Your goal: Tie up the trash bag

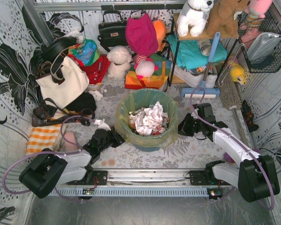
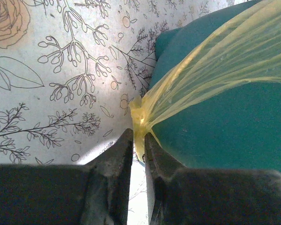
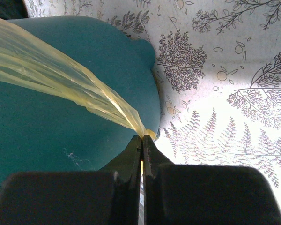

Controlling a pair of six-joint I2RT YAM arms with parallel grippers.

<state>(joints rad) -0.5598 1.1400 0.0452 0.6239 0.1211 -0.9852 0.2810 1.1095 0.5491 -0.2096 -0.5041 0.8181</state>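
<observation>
The yellow-green trash bag (image 1: 131, 126) lines the round teal bin (image 1: 147, 143) at the table's middle, with crumpled white paper (image 1: 150, 118) inside. My left gripper (image 1: 118, 138) sits at the bin's left side, closing on a stretched corner of the bag's rim (image 2: 145, 115). My right gripper (image 1: 181, 127) sits at the bin's right side, shut on the opposite corner of the bag (image 3: 131, 117). Both corners are pulled taut outward over the bin's wall (image 2: 225, 131), which also shows in the right wrist view (image 3: 47, 126).
A cream tote bag (image 1: 65, 82) stands at back left, an orange checked cloth (image 1: 43, 137) lies at the left. Plush toys (image 1: 119, 61) and clothes crowd the back. A mop (image 1: 203, 79) leans against a shelf at the back right. Patterned walls close both sides.
</observation>
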